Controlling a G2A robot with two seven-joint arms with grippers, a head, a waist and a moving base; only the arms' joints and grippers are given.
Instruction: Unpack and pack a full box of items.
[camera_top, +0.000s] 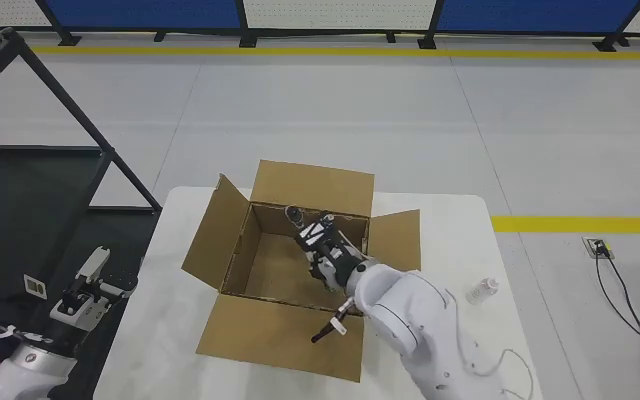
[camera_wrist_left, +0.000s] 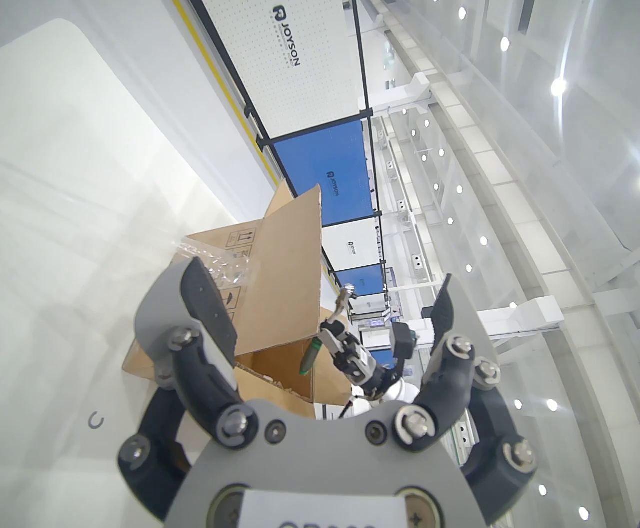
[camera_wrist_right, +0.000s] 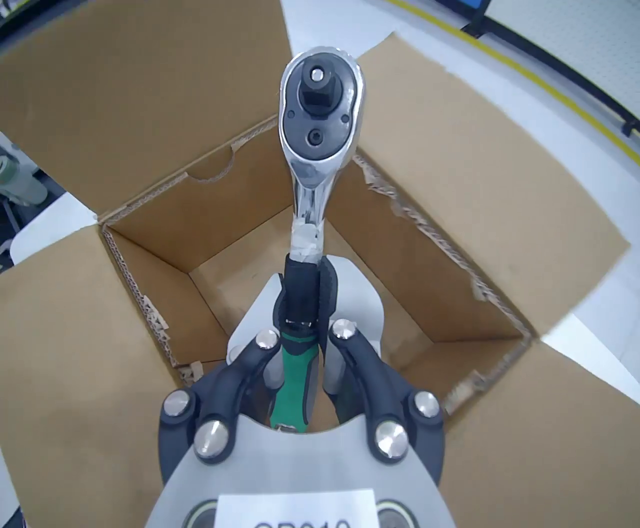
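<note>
Your white table (camera_top: 455, 230) carries one open cardboard box (camera_top: 312, 185), all four flaps folded outward. The part of its floor you can see in the right wrist view is bare brown cardboard (camera_wrist_right: 240, 280). Your right gripper (camera_top: 318, 240) sits over the box opening, toward the far wall. Its fingers (camera_wrist_right: 327, 285) are clamped on the black-and-green handle of a ratchet wrench (camera_wrist_right: 320, 110). The wrench's chrome head sticks out past the fingertips toward the far flap, drive square facing the wrist camera. From the left wrist view you can see that same wrench (camera_wrist_left: 345, 295) with its head tilted upward, above the box's rim beside a raised flap.

Your left gripper (camera_wrist_left: 322, 290) is off the table's left edge, well apart from the box, with its jaws spread wide and holding nothing. A small pale bottle (camera_top: 483, 291) lies on the table to the right of the box, near the table's edge.
</note>
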